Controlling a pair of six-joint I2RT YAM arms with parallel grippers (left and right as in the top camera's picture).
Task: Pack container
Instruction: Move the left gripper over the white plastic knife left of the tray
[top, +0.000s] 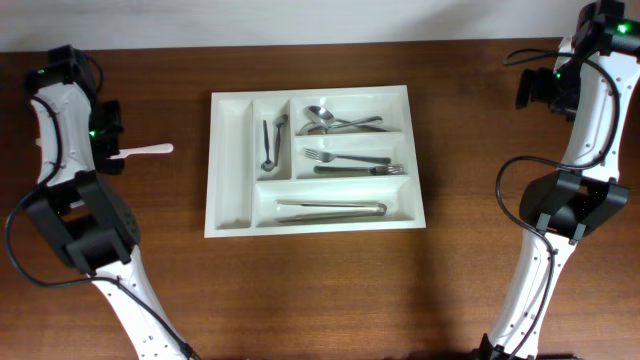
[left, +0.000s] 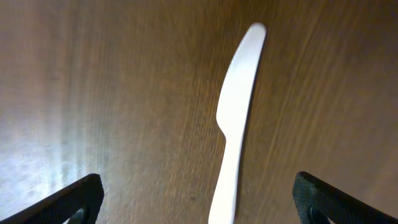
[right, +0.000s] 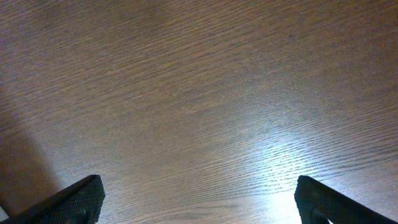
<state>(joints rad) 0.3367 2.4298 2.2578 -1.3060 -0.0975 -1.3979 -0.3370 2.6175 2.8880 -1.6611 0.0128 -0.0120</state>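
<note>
Left gripper (left: 199, 202) fingers sit right at the bottom of the wrist view, spread wide with nothing in them, and a white plastic knife (left: 236, 112) lies flat on the wood between them, a bit closer to one finger than the other. Looks to me like grabbing that knife is the step in hand. I'd centre the wrist on the thin handle first, drop until the tips nearly touch the table (top: 320, 290), then close across the narrow width. It's flat and light, so a sloppy close will probably just flick it sideways. The container (top: 215, 228) sits mid-table, well apart from the knife, with spoons (top: 335, 122), forks (top: 350, 160) and tongs (top: 330, 210) already in its compartments, and the leftmost narrow slot bare. Right gripper (right: 199, 199) is wide open too, over bare wood off to the far side. Surface is dark, glossy wood grain with a fair bit of glare, and there's a pale strip of wall along the far edge.
</note>
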